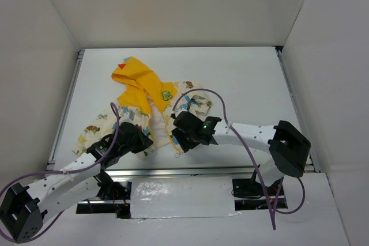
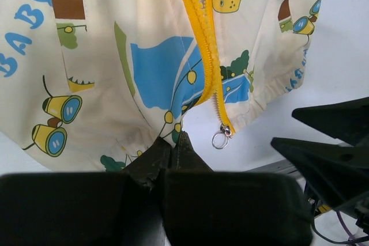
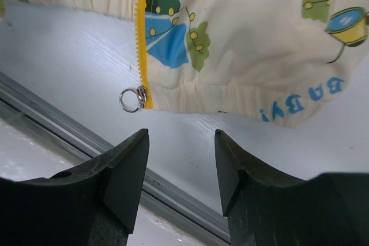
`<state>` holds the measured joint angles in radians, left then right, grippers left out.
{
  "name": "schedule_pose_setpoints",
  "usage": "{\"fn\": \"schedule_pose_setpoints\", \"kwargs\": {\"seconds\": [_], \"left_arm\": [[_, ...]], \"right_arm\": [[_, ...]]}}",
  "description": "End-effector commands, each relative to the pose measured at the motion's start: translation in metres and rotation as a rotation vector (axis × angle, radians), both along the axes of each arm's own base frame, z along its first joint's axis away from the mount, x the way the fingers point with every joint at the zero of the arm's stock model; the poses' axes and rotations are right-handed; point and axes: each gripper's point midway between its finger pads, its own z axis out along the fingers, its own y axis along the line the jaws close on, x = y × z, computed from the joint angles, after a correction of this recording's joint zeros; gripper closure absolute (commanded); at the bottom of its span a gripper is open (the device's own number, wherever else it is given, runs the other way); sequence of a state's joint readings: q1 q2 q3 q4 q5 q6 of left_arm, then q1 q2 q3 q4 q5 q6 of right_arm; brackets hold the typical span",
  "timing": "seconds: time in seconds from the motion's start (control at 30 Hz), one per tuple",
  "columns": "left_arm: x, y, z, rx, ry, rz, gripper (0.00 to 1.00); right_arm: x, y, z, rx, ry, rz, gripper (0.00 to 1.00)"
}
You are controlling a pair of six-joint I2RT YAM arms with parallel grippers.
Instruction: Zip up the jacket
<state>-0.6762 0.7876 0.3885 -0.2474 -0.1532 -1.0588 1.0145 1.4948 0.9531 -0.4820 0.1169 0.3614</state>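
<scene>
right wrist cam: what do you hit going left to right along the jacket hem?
On the jacket: zipper pull ring → yellow zipper trim → blue-and-green tree print → blue lettering → blue-and-yellow print at the right edge.

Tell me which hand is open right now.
The right hand: its fingers stand apart just short of the zipper's ring pull. The left hand has its fingers pressed together on the hem of the jacket.
</scene>
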Motion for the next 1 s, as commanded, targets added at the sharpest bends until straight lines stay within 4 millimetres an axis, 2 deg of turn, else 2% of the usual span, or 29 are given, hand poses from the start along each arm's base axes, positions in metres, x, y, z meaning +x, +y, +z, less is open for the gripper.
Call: {"fn": "schedule_pose_setpoints", "kwargs": {"seconds": [0.0, 0.17, 0.43, 0.73, 0.8, 0.9, 0.93, 0.97], "left_arm": [[0.009, -0.001, 0.019, -0.022, -0.038, 0.025, 1.00], [0.009, 0.001, 0.021, -0.012, -0.047, 0.021, 1.00], [0.008, -0.001, 0.021, -0.015, -0.050, 0.000, 1.00], [0.009, -0.003, 0.022, -0.014, -0.057, -0.011, 1.00], [0.009, -0.003, 0.022, -0.014, -0.055, -0.012, 1.00], [0.008, -0.004, 0.022, -0.016, -0.053, -0.016, 1.00], [0.009, -0.003, 0.022, -0.017, -0.055, -0.013, 1.00], [0.008, -0.003, 0.022, -0.016, -0.054, -0.013, 1.00]], "right_arm": [[0.008, 0.007, 0.001, -0.065, -0.054, 0.028, 0.43], [0.008, 0.024, -0.009, -0.072, -0.056, 0.046, 0.42], [0.015, 0.029, -0.019, -0.093, -0.072, 0.028, 0.45], [-0.002, 0.030, -0.053, -0.117, 0.032, 0.036, 0.46], [-0.004, 0.028, -0.059, -0.131, 0.042, 0.031, 0.51], [-0.004, 0.025, -0.067, -0.156, 0.052, 0.011, 0.63], [-0.005, 0.025, -0.070, -0.159, 0.063, 0.005, 0.78], [-0.005, 0.026, -0.070, -0.158, 0.070, 0.003, 0.87]]}}
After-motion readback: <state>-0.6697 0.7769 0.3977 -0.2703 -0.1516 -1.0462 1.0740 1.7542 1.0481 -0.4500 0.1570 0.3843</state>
